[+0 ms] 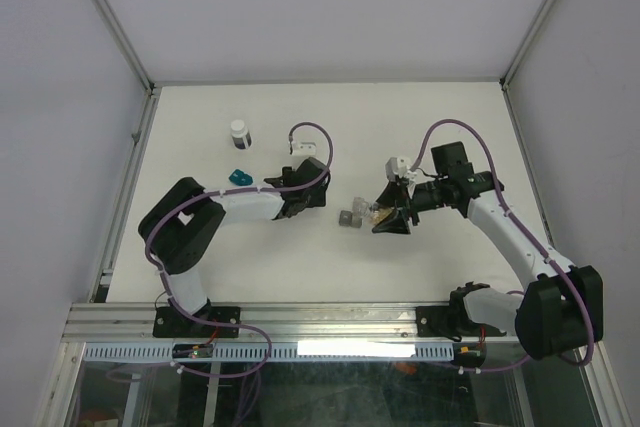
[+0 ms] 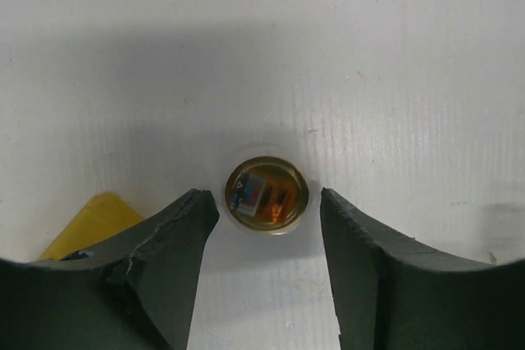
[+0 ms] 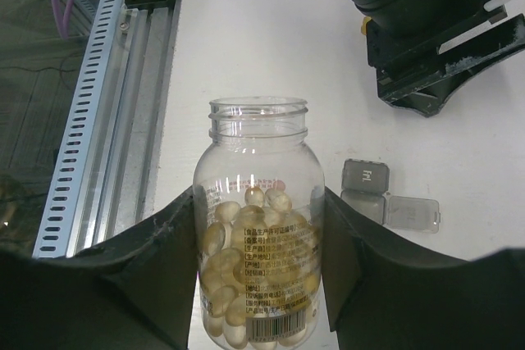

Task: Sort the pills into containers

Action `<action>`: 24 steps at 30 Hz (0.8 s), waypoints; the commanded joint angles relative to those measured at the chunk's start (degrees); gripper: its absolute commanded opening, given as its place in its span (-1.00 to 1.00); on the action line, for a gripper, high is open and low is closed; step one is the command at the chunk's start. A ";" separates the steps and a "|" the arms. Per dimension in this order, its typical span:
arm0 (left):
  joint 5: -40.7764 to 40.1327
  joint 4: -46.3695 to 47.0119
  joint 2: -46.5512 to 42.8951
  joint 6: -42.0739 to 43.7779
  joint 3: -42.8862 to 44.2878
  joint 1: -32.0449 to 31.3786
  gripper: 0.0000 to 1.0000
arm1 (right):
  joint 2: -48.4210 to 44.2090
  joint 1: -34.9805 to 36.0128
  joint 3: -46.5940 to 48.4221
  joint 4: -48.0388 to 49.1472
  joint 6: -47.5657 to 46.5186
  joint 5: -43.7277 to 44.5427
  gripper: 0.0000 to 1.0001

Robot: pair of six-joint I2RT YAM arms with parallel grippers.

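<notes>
Pills (image 3: 225,245): dozens, one uncapped bottle (image 3: 258,133)
Gray container (image 3: 369,201): one, open
Right end effector (image 3: 258,194): clamping bottle
Left end effector (image 2: 264,198): apart

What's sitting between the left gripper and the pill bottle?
The gray container, lid open, lies between the left gripper and the bottle. The top view shows it best.
</notes>
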 commanded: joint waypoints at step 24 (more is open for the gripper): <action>29.04 17.46 -39.12 9.20 -16.50 0.96 0.94 | -13.93 -9.39 8.70 114.00 113.61 -1.79 -1.00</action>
